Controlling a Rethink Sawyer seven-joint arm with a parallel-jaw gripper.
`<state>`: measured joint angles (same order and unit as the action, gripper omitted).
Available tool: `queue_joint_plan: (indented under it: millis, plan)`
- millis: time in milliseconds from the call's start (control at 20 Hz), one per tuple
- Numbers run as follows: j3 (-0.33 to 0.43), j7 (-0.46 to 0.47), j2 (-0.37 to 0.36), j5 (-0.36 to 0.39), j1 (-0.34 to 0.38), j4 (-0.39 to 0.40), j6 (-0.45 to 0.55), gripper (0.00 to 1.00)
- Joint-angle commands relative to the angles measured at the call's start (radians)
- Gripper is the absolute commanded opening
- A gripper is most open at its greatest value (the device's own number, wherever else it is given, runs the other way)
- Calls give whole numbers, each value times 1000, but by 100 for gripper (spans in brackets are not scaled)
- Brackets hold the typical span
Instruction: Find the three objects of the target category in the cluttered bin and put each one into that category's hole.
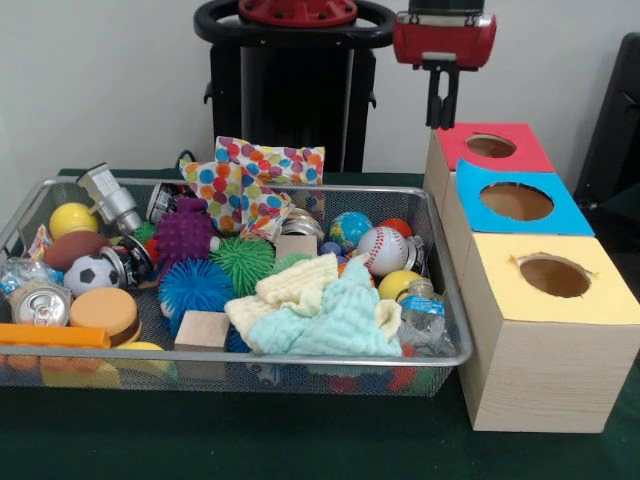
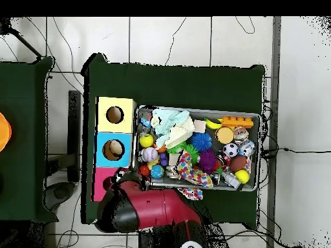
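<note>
The wire mesh bin (image 1: pixel 300 188) fills the left and middle of the table, packed with clutter; it also shows in the overhead view (image 2: pixel 194 108). I see no soft toy animal in it; any are hidden under the clutter. The red-surround hole (image 1: pixel 490 146) tops the farthest wood-grain box, right of the bin. My gripper (image 1: pixel 443 125) hangs just above the far left corner of that red card, with nothing seen in it. In the overhead view the red arm (image 2: pixel 152 206) covers the gripper and part of the red box (image 2: pixel 102 177).
The blue-surround hole (image 1: pixel 516 201) and the yellow-surround hole (image 1: pixel 553 275) sit in front of the red one. The bin holds spiky balls (image 1: pixel 185 232), a baseball (image 1: pixel 381 249), a soccer ball (image 1: pixel 92 272), pale cloths (image 1: pixel 320 305), cans, wooden blocks and a polka-dot bag (image 1: pixel 255 180).
</note>
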<state>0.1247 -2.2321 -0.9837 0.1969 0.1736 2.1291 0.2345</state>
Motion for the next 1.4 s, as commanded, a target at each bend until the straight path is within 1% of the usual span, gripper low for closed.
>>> queue_joint_plan:
  millis: [50,200,300,350,450,500,700,750,850,1000,1200,1400]
  plan:
    - [69,45,88,73,45,-57,15,0]
    - [63,19,84,71,27,-55,19,0]
    - [48,-6,99,73,5,-57,3,0]
    - [28,-24,105,77,-17,-56,-12,0]
    - [9,-42,115,86,-33,-49,-39,0]
    - [6,-45,122,90,-33,-46,-52,0]
    - [4,-47,207,125,-8,-34,-143,0]
    - [-3,-51,235,139,-5,-35,-179,0]
    - [-18,-61,268,154,-3,-32,-222,0]
    - [-42,-79,304,159,-6,-32,-266,0]
    - [-46,-90,324,139,0,-19,-283,0]
    - [-28,-71,308,133,14,-16,-263,0]
